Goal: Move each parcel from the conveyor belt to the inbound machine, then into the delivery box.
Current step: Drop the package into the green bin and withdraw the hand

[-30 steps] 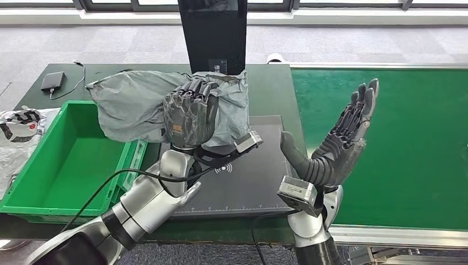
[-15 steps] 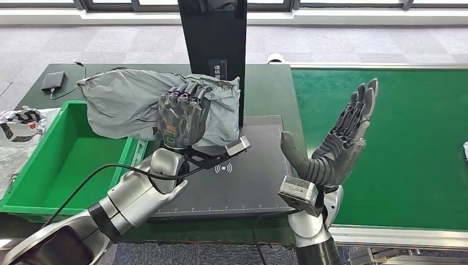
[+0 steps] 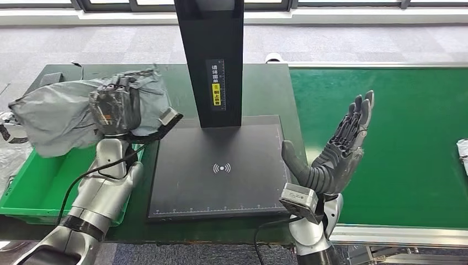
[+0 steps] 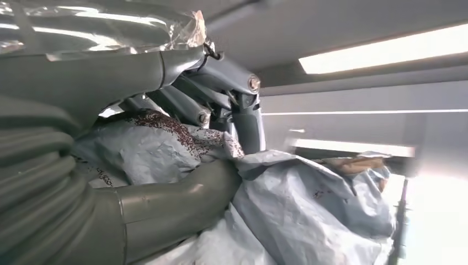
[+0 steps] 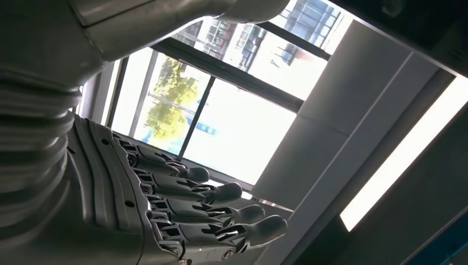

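My left hand (image 3: 114,105) grips the grey poly-bag parcel (image 3: 55,117), fingers and thumb curled into the crumpled plastic; the left wrist view shows the thumb (image 4: 176,201) pressed into the bag (image 4: 309,210) with the darker fingers (image 4: 243,118) wrapped over the top. The parcel hangs in the air above the far part of the green delivery box (image 3: 33,185), its bulk trailing left past the box's far-left corner. The box sits on the dark green table (image 3: 265,88), left of the inbound machine. What I can see of the box interior is bare green floor, but the parcel covers the far part.

The inbound machine's flat black scan pad (image 3: 218,165) lies in the middle of the table with a white wireless mark at its centre, nothing on it. Its black upright column (image 3: 212,55) rises from the far edge and carries a yellow-and-white label.

My right hand (image 3: 331,154) is raised beside the pad's right edge, palm facing left, fingers straight and spread, thumb out, holding nothing; the right wrist view shows the fingers (image 5: 221,212) extended.

The green conveyor belt (image 3: 397,143) runs on the right. A pale parcel (image 3: 462,154) peeks in at its right edge.
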Controlling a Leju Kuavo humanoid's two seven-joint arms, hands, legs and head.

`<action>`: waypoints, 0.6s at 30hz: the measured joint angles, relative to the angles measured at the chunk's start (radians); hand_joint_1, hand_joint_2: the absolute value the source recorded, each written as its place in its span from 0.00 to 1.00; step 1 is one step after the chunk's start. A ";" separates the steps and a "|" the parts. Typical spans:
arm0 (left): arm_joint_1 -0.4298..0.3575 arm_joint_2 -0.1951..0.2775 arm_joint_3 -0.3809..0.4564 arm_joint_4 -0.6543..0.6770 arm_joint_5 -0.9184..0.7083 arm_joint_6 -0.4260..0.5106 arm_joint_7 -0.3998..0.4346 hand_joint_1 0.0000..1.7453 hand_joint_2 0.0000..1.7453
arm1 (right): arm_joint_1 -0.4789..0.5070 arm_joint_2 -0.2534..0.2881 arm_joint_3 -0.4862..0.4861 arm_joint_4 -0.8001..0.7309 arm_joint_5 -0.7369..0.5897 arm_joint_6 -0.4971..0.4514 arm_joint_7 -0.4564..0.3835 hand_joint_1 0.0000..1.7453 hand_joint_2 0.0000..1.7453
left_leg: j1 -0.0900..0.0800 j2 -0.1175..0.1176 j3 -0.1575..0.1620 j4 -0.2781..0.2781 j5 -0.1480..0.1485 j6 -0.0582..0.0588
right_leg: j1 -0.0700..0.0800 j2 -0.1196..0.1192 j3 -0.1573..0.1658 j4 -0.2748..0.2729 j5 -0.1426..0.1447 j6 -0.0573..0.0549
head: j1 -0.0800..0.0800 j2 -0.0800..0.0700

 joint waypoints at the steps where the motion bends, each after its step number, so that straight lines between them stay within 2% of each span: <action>1: 0.009 -0.003 0.046 -0.003 0.000 0.000 -0.009 1.00 1.00 | 0.001 0.000 0.000 0.000 0.000 0.000 0.000 0.00 1.00 | 0.000 0.000 0.000 0.000 0.000 0.000 | 0.000 0.000 0.000 0.000 0.000 0.000 | 0.000 0.000; 4: 0.031 -0.012 0.161 -0.017 0.000 0.000 -0.022 1.00 1.00 | 0.001 -0.001 0.000 0.000 -0.002 0.000 0.000 0.00 1.00 | 0.000 0.000 0.000 0.000 0.000 0.000 | 0.000 0.000 0.000 0.000 0.000 0.000 | 0.000 0.000; 9: 0.059 -0.022 0.279 -0.048 0.000 0.000 -0.030 1.00 1.00 | 0.001 -0.001 0.000 0.000 -0.010 0.000 0.000 0.00 1.00 | 0.000 -0.001 0.000 0.000 0.000 0.000 | 0.000 0.000 0.000 0.000 0.000 0.000 | 0.000 0.000; 18: 0.073 -0.034 0.361 -0.074 0.000 0.000 -0.037 1.00 1.00 | 0.001 -0.001 0.001 0.002 -0.010 0.000 0.000 0.00 1.00 | -0.001 -0.001 0.000 0.000 0.000 0.000 | -0.001 -0.001 0.001 0.000 0.000 0.000 | 0.000 0.000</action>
